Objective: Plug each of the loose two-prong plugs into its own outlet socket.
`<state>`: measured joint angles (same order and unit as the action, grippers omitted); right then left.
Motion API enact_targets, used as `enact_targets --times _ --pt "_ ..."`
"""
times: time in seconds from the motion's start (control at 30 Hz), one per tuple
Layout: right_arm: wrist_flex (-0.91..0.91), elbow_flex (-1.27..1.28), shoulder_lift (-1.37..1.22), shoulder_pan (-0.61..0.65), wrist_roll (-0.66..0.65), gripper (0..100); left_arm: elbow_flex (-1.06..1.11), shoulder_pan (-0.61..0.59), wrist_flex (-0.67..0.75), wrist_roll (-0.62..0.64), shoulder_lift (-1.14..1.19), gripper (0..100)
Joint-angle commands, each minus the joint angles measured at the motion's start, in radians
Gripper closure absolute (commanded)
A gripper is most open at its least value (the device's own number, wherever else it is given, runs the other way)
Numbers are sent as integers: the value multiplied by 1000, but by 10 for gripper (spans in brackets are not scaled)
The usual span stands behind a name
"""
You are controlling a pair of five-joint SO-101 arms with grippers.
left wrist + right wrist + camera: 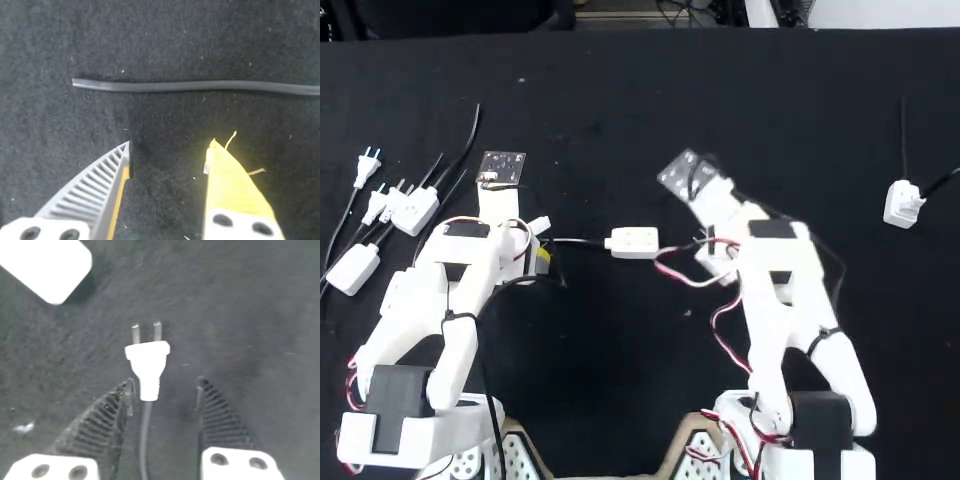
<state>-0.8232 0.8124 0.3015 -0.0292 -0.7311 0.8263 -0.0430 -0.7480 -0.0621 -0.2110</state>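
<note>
Two arms on the black tabletop (620, 100), both hunched in around the white outlet socket block (633, 242) in the middle. From above, the left arm (450, 290) sits on the block's cable side and the right arm (775, 290) on the opposite side. That looks to me like one is there to steady the block while the other plugs. A bunch of loose plugs (382, 200) lies well away from the block, out beyond the left arm. One more white piece with a cord (902, 203) lies far out past the right arm.

Left wrist cam: left end effector (170, 145) is spread wide with nothing in it, hanging just short of a black cable (200, 86). I'd guess that's the block's lead, but I can't be sure.

Right wrist cam: right end effector (165, 381) is wide too, straddling the cord right behind a two-prong plug (147, 360) lying flat, not clamped. The prongs point roughly toward the block, which is near but apart and a bit off-line. So I'd say it needs a pinch first, then some lining up.
</note>
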Motion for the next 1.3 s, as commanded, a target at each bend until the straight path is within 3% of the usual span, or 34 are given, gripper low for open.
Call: enact_targets --times 0.0,0.2,0.37,0.6,1.27 --pt "29 -67 18 -40 20 866 -8 -10 14 6 -37 751" --pt "107 -120 -205 -41 23 868 -5 -10 14 6 -37 751" --pt "26 -202 -305 -21 23 868 -5 -10 14 6 -37 751" --pt "-41 -200 -308 40 23 868 -8 -10 14 6 -37 751" --pt "-97 -197 -308 40 14 871 -10 -10 14 5 -37 751"
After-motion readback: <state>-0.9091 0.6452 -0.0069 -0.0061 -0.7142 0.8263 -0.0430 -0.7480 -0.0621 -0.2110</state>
